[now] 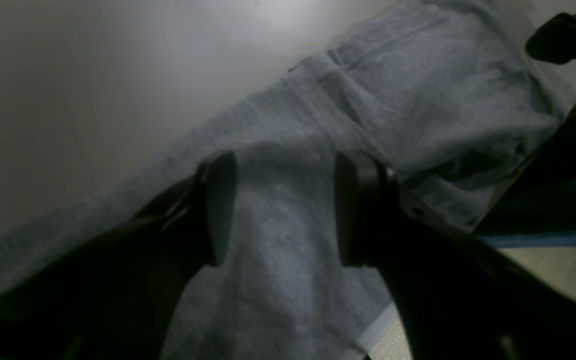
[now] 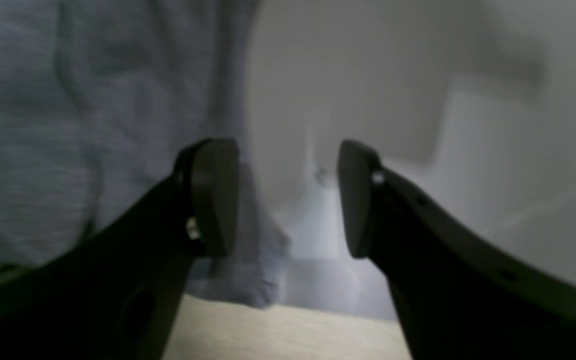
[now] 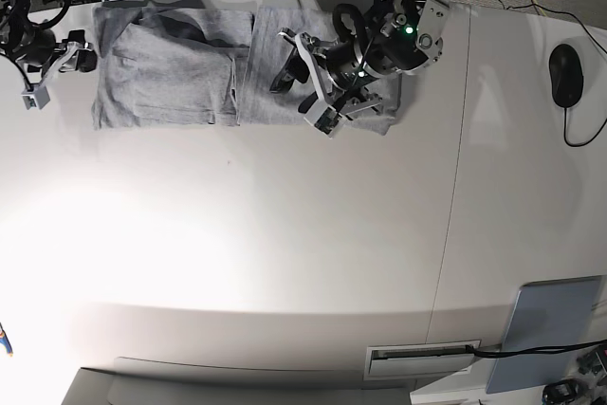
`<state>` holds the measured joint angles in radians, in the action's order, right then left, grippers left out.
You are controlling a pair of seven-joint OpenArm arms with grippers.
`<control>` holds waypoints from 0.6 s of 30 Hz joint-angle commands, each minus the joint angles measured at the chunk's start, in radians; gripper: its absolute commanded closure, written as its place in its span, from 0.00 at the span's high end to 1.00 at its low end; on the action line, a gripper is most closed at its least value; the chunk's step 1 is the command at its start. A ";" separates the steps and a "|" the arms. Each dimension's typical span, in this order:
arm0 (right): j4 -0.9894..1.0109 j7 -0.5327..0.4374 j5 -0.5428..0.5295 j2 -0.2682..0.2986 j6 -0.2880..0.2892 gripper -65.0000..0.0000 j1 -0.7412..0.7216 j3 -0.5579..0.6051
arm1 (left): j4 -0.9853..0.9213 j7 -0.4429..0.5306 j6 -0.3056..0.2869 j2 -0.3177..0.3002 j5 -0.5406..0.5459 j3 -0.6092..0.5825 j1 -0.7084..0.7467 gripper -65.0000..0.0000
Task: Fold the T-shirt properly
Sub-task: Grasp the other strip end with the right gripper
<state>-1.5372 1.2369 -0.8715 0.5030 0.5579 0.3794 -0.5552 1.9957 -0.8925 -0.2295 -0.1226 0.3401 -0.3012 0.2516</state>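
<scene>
The heather-grey T-shirt (image 3: 190, 73) lies flat along the table's back edge, plain side up, with some folds. No lettering shows. My left gripper (image 3: 302, 97) is open and hovers over the shirt's right half. In the left wrist view the gripper (image 1: 285, 210) has grey cloth (image 1: 418, 90) between and beyond its jaws, apart from it. My right gripper (image 3: 59, 73) is open and empty just off the shirt's left edge. In the right wrist view it (image 2: 285, 200) is over bare table, with the shirt (image 2: 68, 125) to its left.
A black computer mouse (image 3: 563, 76) with its cable lies at the far right. A grey pad (image 3: 555, 334) sits at the front right corner. Cables run behind the white table's (image 3: 285, 253) back edge. The table edge is close below both grippers in the wrist views.
</scene>
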 commanded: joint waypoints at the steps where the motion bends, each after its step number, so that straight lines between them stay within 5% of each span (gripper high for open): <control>1: 0.009 -0.007 -0.023 0.021 0.000 0.49 -0.013 -0.009 | 0.018 0.017 -0.005 0.003 0.011 -0.003 -0.005 0.50; 18: 0.153 0.159 -0.268 -0.048 0.055 0.49 -0.094 -0.007 | 0.018 0.018 -0.005 0.003 0.010 -0.003 -0.005 0.50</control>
<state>-1.3796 1.3758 -1.1416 0.4423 0.6212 0.2832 -0.5617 1.9957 -0.8925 -0.2295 -0.1223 0.3401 -0.3012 0.2516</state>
